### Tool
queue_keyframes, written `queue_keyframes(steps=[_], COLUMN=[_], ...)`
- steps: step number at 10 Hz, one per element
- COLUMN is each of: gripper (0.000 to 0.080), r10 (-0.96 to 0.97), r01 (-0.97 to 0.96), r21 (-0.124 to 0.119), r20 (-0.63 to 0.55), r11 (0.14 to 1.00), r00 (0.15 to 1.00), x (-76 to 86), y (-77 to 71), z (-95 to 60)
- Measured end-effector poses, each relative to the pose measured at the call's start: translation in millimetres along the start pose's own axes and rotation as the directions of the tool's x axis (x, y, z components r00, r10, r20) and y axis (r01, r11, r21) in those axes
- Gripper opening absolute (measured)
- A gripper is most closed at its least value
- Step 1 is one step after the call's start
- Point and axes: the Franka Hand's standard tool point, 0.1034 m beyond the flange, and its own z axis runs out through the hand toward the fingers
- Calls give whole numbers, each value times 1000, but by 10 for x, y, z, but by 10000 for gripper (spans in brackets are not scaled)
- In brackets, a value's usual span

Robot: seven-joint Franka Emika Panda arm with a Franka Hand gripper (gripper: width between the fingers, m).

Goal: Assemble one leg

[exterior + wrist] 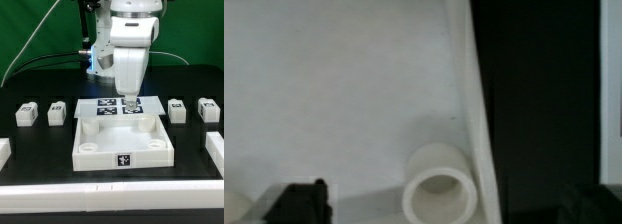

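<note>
Four small white legs with black-and-white tags stand on the black table: two at the exterior view's left (27, 113) (56, 113) and two at its right (177, 110) (208, 109). The large square white panel (90, 150) lies in the middle. My gripper (128, 103) points straight down over the panel's back edge, far from every leg. In the wrist view the gripper (441, 205) is open and empty; two dark fingers show at the lower corners. A round corner socket (441, 195) lies below the jaws, beside the raised rim (478, 120).
The marker board (105, 104) lies just behind the panel, partly hidden by the gripper. White blocks sit at the left (4, 152) and right (215, 150) edges. A long white bar (110, 190) runs along the front.
</note>
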Motion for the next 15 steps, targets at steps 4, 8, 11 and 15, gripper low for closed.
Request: queue_keyframes(steps=[4, 8, 11, 15], gripper=[650, 650, 542, 81], r10=[-41, -35, -34, -36], r01=[42, 36, 35, 37], r21=[28, 63, 66, 65], r20=[-13, -17, -17, -18], r11=[999, 997, 997, 997], r00=[999, 999, 999, 999], x=[-99, -87, -86, -84], y=[-95, -203, -212, -211], z=[274, 456, 466, 467])
